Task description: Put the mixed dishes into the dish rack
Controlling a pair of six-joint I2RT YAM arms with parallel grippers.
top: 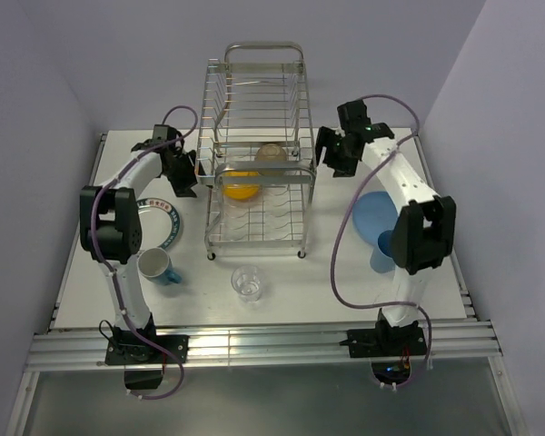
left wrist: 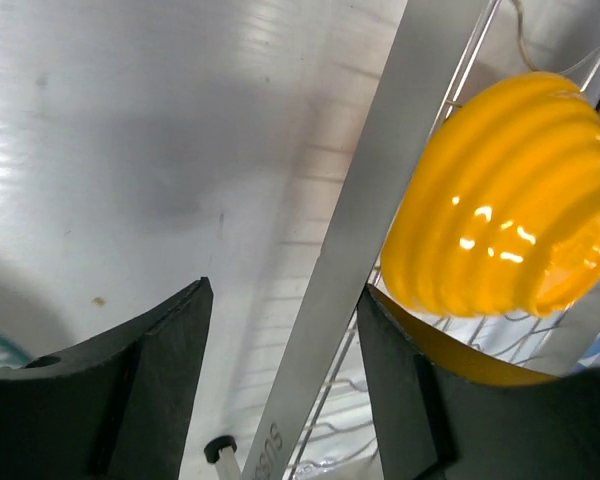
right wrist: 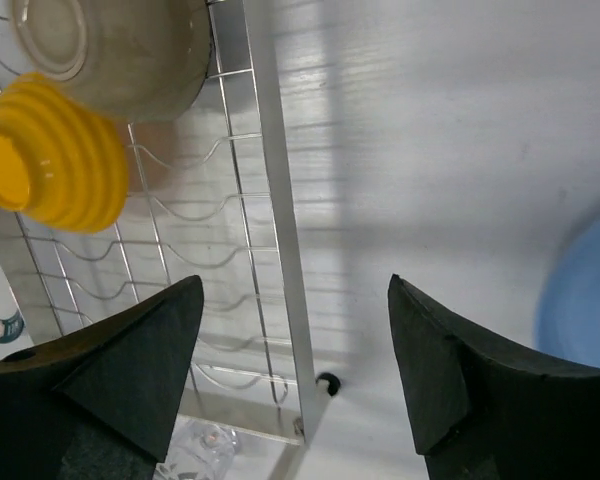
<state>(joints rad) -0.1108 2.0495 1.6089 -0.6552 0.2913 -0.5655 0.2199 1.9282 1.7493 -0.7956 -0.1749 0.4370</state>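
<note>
Left tool (left wrist: pixel 285 290) and right tool (right wrist: pixel 295 285) gape empty, flanking the rack (top: pixel 302 195) with its yellow bowl (top: pixel 240 186); the glass (top: pixel 248 282) on the counter (top: pixel 300 295) in front looks light, slick, breakable: pinch one wall at the rim.

Illumination: bright, even, overhead. Specular glare on the ribbed yellow-orange bowl (left wrist: pixel 500 200). Soft shadows across the white table (left wrist: pixel 130 150). Round blue plate (right wrist: pixel 585 300) out of focus.

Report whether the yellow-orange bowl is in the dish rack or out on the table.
In. The ribbed yellow-orange bowl sits inside the silver wire dish rack, with shelf wires beneath it.
</note>
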